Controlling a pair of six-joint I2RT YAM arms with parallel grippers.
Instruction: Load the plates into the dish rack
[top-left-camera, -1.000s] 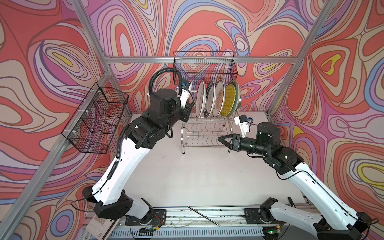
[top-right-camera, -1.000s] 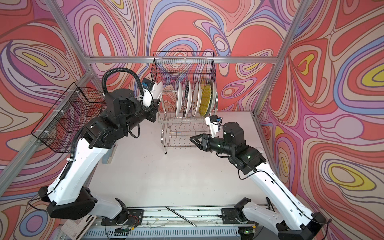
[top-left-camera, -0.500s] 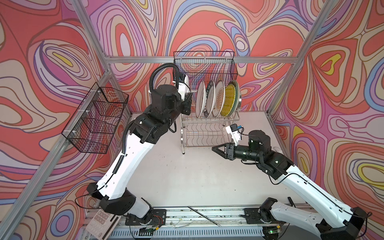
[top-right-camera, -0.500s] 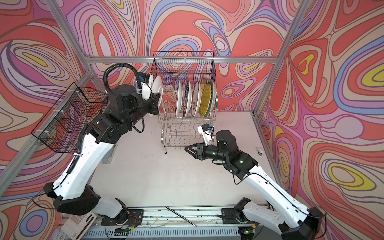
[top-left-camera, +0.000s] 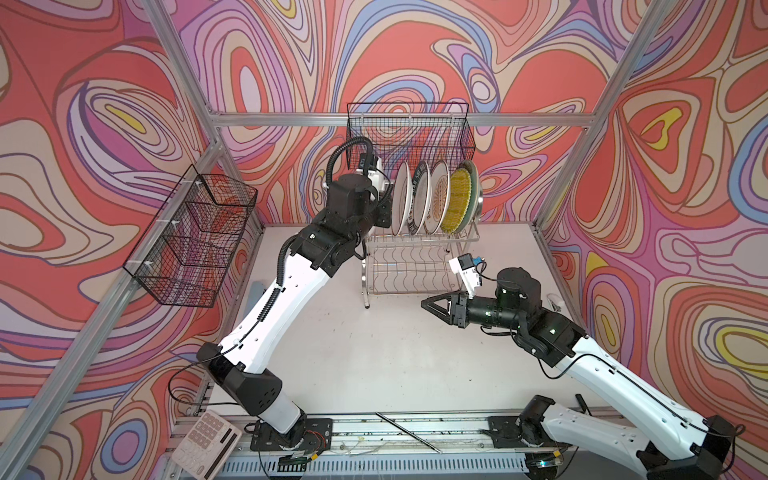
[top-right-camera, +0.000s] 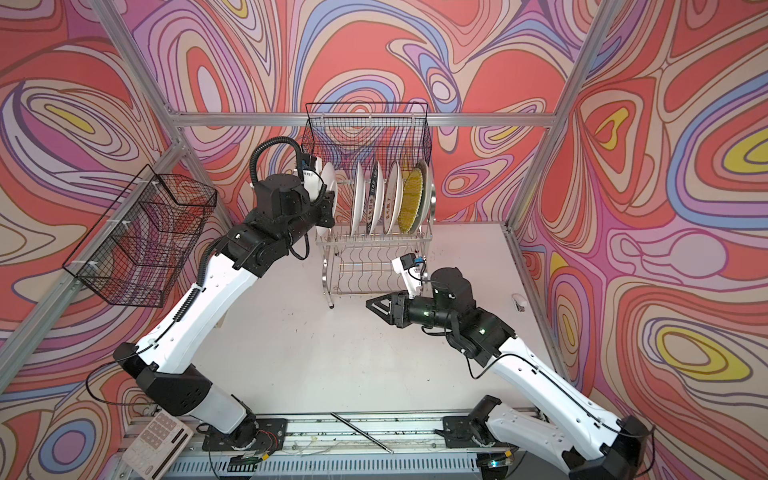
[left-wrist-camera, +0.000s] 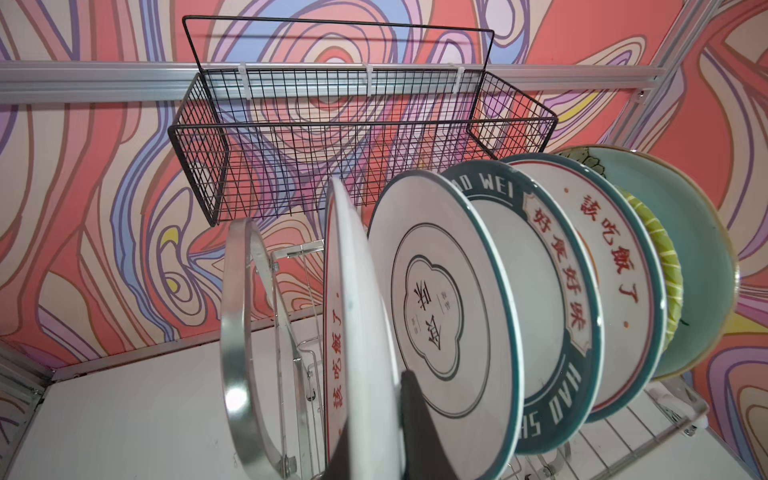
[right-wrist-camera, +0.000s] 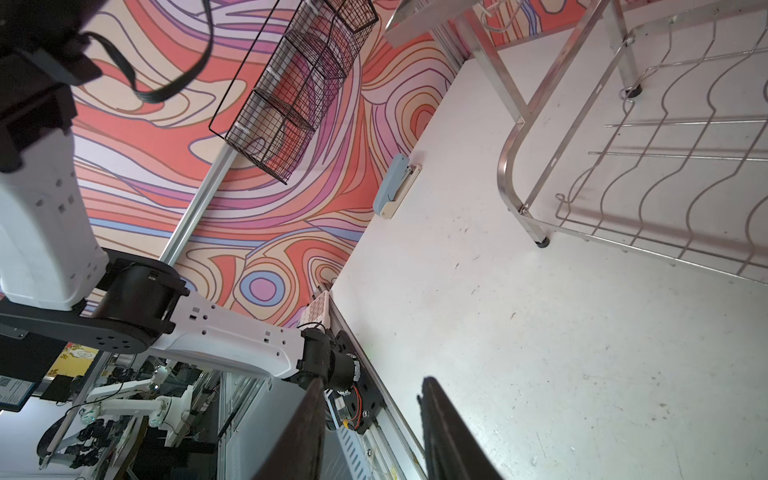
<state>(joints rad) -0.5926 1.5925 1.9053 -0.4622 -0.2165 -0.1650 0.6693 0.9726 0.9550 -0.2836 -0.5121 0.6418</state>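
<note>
The sixth plate (left-wrist-camera: 353, 311), white with red lettering near its rim, is clamped at its near edge by the left gripper (left-wrist-camera: 374, 440), whose jaws are closed tight across the plate's thickness; it is held upright and edge-on over the left end of the dish rack (top-left-camera: 415, 266), on the upper tier. Its face is set parallel to the five racked plates (top-left-camera: 436, 199), so its long axis runs up and down and the free slot is judged to lie straight below it. In the left wrist view it is flanked closely by the chrome side frame (left-wrist-camera: 237, 332) on one side and the black-ringed plate (left-wrist-camera: 436, 311) on the other, touching neither as far as can be seen. Whether its foot is already seated between the wires cannot be told, since that part is hidden by the fingers and the plate itself.

The right gripper (top-left-camera: 428, 302) is held partly open and empty, well above the table (top-left-camera: 374, 353) in front of the wavy lower shelf and well apart from every plate; the left arm is plainly the nearer one. The table is flat, white and scuffed, and no plate is seen lying on it. Headroom is limited by the black mesh basket (top-left-camera: 409, 129) on the back wall, which hangs just above the plates' top rims; sideways room is narrow, so a straight, untilted descent is called for.
</note>
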